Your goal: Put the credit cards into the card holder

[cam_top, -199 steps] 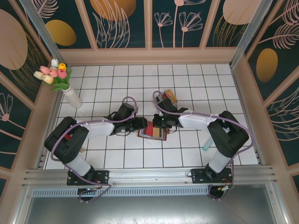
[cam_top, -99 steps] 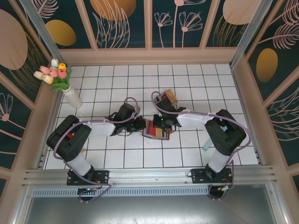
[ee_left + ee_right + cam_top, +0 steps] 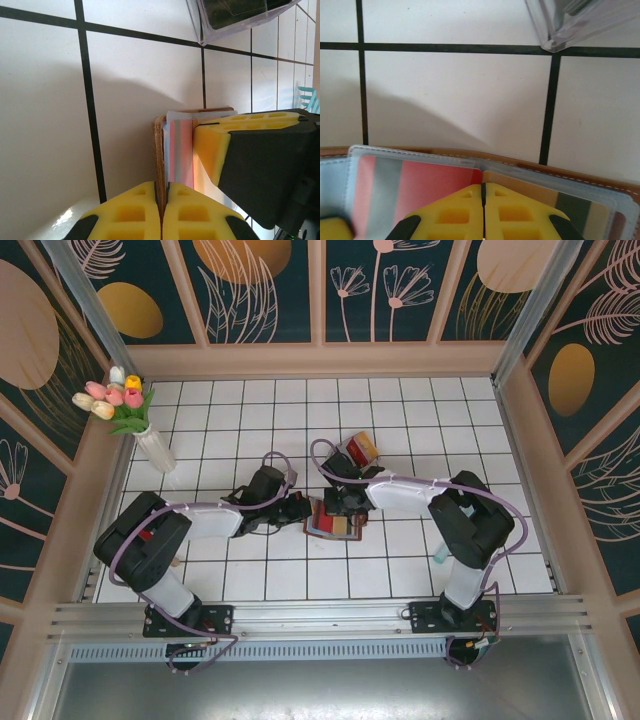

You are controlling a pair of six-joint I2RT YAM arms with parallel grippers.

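1. While both arms meet at mid-table, the left gripper [image 3: 299, 508] is clamped on the left edge of the card holder [image 3: 333, 522], which sits on the white tiled table [image 3: 240, 570] between the two grippers.
2. Seen from the left wrist, the yellow pads [image 3: 135, 215] press together with the wallet's brown leather rim pinched between them.
3. At the wallet's far edge, the right gripper [image 3: 340, 502] has its jaws together. From its own wrist camera the fingers meet over a clear sleeve [image 3: 415, 180] showing red and grey stripes. Whether they nip the sleeve cannot be told.
4. Beyond the wallet and apart from it, credit cards [image 3: 365, 449] sit in a clear tray [image 3: 235, 20].
5. At the table's far left corner stands a vase of tulips [image 3: 140, 425].
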